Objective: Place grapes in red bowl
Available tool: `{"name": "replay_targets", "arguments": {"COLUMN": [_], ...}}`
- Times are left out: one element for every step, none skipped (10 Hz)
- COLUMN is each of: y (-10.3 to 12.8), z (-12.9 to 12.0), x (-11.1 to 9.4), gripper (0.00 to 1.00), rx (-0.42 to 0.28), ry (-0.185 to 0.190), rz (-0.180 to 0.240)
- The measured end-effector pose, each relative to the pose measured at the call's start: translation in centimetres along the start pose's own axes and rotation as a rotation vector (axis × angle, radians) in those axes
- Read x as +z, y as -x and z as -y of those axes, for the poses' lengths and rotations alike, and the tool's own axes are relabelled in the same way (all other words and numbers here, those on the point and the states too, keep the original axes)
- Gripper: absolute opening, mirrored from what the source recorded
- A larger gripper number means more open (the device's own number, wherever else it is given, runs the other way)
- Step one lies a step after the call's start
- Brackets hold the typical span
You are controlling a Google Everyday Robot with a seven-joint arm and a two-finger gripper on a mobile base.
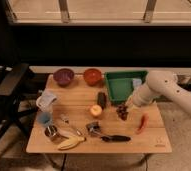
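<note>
- The gripper (127, 105) is low over the middle right of the table (139, 143), right at the grapes (122, 113). It is closed.
- The grapes are a small dark bunch. They are held off the wood in the gripper tip.
- The white arm (161, 88) comes in from the right side and slopes down to the gripper.
- A green tray (109, 88) is just behind the grapes.
- A long red chili (142, 123) lies near the grapes, to their right.
- A round yellow and red fruit (95, 110) is to the left of the grapes.
- The red bowl (92, 76) is at the back of the table, well apart from the grapes.
- A purple bowl (63, 76) sits beside the red bowl, on its left.
- A banana (70, 144) lies at the front left.
</note>
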Motion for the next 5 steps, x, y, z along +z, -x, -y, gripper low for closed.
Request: {"name": "replay_targets", "arguments": {"y": [0.5,1.5,2.3,2.9,3.5], "z": [0.4,1.7,3.4,5.0,6.7], "x": [-1.9,-4.5,-6.4,-7.4,-8.1], "gripper": [0.00,0.00,0.00,0.00,0.00], "rx": [-0.003,-0.013,-0.021,-0.027,-0.027], "ry": [-0.027,-0.072,-0.111,-0.138,-0.156], "rz": [-0.001,-0.007,-0.011,-0.012,-0.007]}}
